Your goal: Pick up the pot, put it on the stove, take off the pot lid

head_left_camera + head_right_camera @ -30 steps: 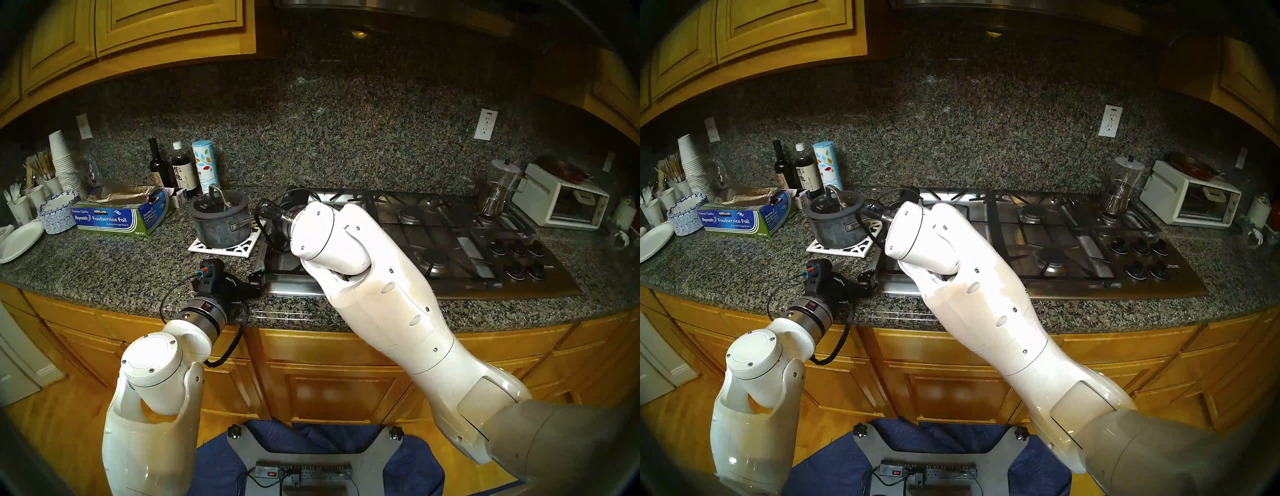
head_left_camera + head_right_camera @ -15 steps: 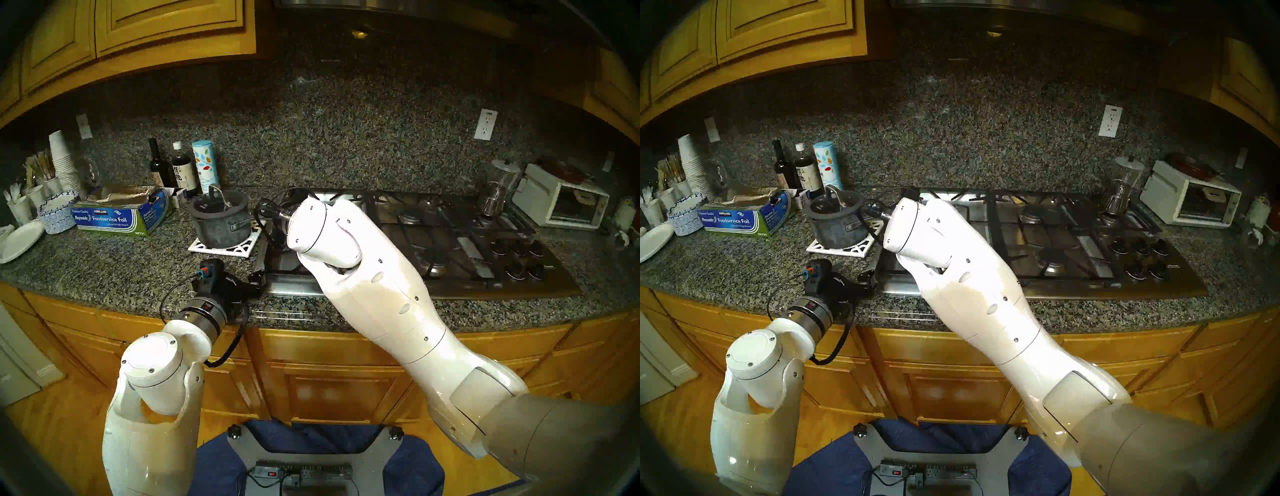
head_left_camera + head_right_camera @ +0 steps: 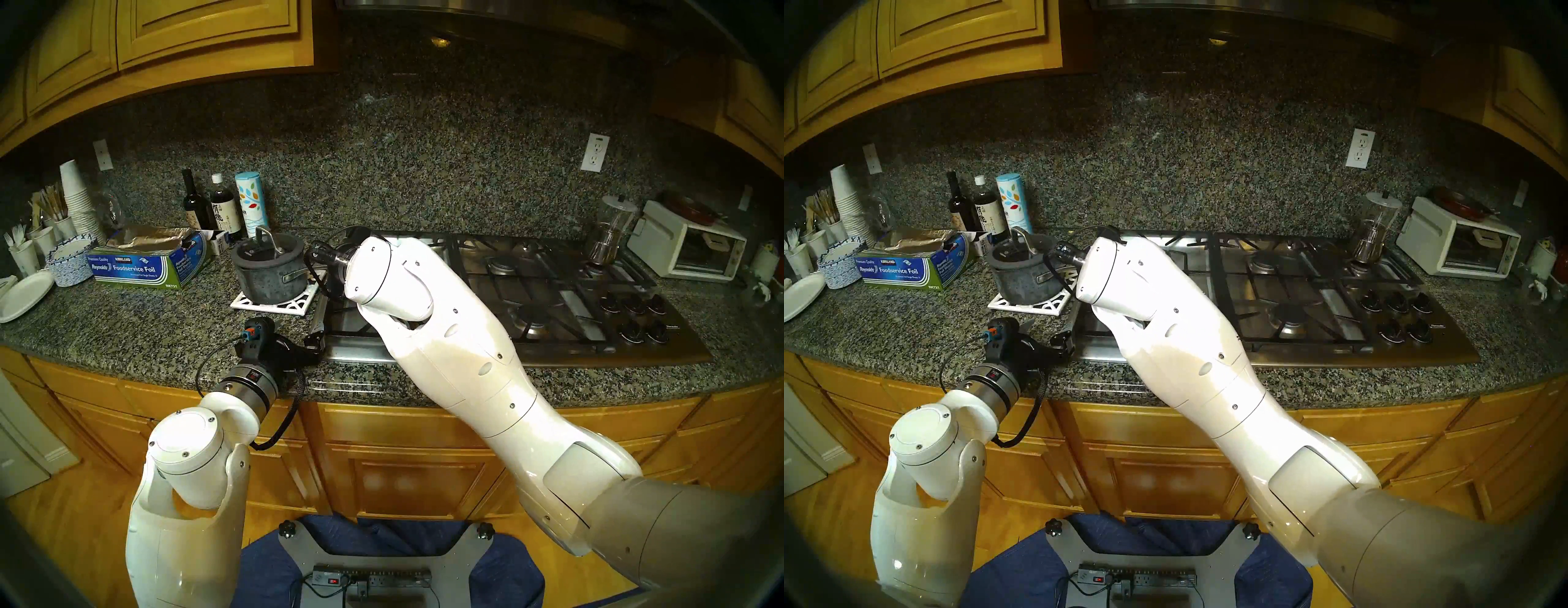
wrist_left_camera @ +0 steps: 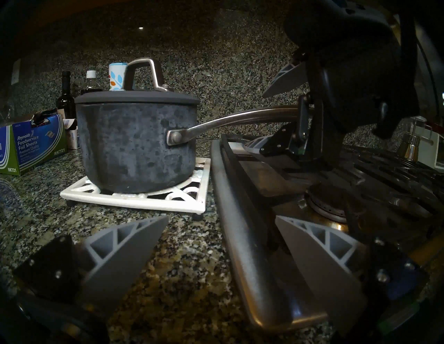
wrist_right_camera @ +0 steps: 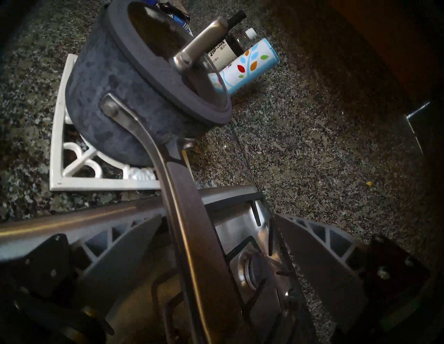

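Note:
The dark grey speckled pot (image 3: 269, 280) stands on a white trivet (image 3: 275, 303) just left of the stove (image 3: 551, 297). The pot lid (image 4: 137, 98) sits on it, its metal loop upright. The long silver handle (image 4: 240, 117) points right, over the stove's left edge. In the right wrist view my right gripper (image 5: 217, 216) is open, with the handle (image 5: 192, 228) running between its fingers, closer to the left finger. In the head views the wrist hides it. My left gripper (image 4: 221, 217) is open and empty, low over the counter at the stove's front left corner.
A foil box (image 3: 144, 267), bottles (image 3: 220, 208) and a tall printed canister (image 3: 252, 199) stand behind and left of the pot. Paper cups and plates (image 3: 25, 293) fill the far left. A glass blender jar (image 3: 611, 233) stands on the stove's back right, beside a toaster oven (image 3: 687, 246).
My right arm has moved left, toward the pot, bringing its open gripper further along the pot's handle. The left arm, pot and lid have not moved.

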Controlling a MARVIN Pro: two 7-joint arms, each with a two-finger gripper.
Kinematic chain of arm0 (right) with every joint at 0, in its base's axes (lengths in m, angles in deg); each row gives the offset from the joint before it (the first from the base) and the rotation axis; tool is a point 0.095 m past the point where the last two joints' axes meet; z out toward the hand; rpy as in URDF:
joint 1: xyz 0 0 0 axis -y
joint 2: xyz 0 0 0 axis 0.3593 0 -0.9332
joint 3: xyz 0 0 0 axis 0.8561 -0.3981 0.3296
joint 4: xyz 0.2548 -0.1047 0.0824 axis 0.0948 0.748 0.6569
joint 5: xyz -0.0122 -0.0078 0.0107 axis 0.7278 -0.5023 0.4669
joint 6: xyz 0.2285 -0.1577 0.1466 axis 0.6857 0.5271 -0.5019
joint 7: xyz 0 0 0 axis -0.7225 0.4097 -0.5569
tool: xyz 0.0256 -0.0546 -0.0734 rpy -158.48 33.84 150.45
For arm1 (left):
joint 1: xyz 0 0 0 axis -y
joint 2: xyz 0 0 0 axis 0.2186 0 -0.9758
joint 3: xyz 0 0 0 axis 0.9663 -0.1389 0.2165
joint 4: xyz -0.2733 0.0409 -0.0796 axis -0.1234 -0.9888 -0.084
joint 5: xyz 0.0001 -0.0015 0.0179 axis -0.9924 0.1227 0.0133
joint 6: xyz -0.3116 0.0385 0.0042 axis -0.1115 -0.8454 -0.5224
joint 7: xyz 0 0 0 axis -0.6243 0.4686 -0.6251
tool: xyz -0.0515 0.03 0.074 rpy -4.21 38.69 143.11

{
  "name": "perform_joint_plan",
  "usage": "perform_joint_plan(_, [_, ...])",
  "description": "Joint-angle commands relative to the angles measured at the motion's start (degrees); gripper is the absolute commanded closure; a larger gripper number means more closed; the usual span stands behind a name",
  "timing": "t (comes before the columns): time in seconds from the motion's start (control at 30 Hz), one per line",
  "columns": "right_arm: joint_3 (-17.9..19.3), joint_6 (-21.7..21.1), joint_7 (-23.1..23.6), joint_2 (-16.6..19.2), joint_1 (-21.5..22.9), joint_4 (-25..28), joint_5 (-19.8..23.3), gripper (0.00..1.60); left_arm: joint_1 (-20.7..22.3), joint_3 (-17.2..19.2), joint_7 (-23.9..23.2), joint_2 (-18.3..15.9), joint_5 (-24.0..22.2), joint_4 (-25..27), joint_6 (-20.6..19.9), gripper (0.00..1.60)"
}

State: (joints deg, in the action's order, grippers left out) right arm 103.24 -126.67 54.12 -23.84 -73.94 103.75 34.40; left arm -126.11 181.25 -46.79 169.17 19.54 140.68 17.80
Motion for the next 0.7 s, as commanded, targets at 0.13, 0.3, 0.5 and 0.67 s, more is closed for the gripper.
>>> perform_joint_plan(0.13, [0.07,1.90,-0.50,-2.91,4.00,-2.12,0.01,0.00,0.81,-0.07,-0.12,0.07,0.09,1.89,0.64,0.00])
perform_joint_plan(0.3, [0.16,2.49,-0.67,-3.25,4.02,-3.28,0.12,0.00,0.80,-0.05,-0.18,0.13,0.15,1.90,0.65,0.00])
perform_joint_plan(0.5, [0.33,2.87,-0.61,-3.88,4.31,-4.50,0.05,0.00,0.81,-0.01,-0.30,0.25,0.26,1.90,0.64,0.00])
perform_joint_plan(0.67, [0.53,3.38,-0.89,-4.44,4.83,-5.81,-0.03,0.00,0.82,0.03,-0.40,0.35,0.35,1.90,0.63,0.00])
